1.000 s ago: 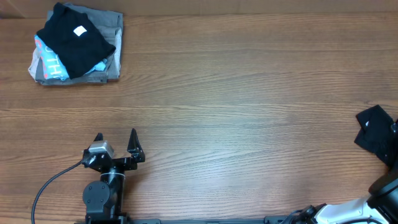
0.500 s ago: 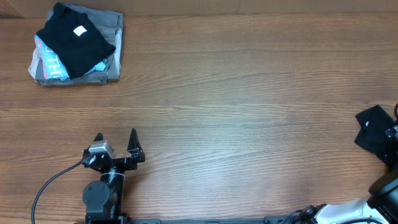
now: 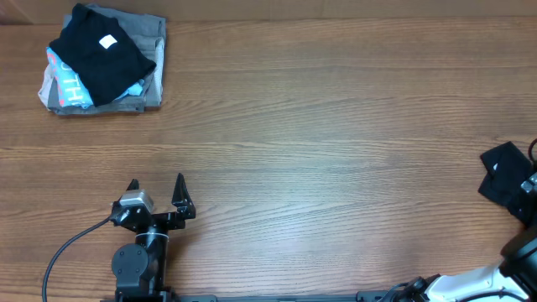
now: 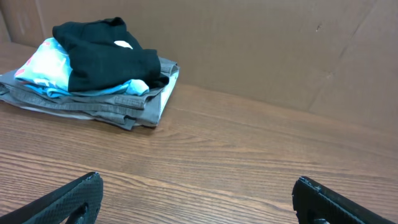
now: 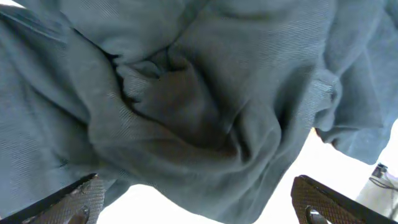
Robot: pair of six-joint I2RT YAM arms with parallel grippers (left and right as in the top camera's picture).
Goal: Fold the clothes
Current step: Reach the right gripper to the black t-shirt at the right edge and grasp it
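The clothes, a crumpled black shirt, lie at the table's right edge and are partly cut off in the overhead view. In the right wrist view the same fabric fills most of the frame in bunched folds, close in front of my right gripper. That gripper is open; its two fingers stand wide apart at the bottom corners with no cloth between them. My left gripper rests near the table's front left, open and empty, and points toward the far side.
A stack of folded garments sits at the far left corner: a black piece with a white square label on top of light-blue and grey ones. Bare wooden tabletop stretches between the stack and the shirt. A brown wall stands behind the table.
My right arm has come slightly further into the overhead view at the right edge. The shirt and the left arm have not moved.
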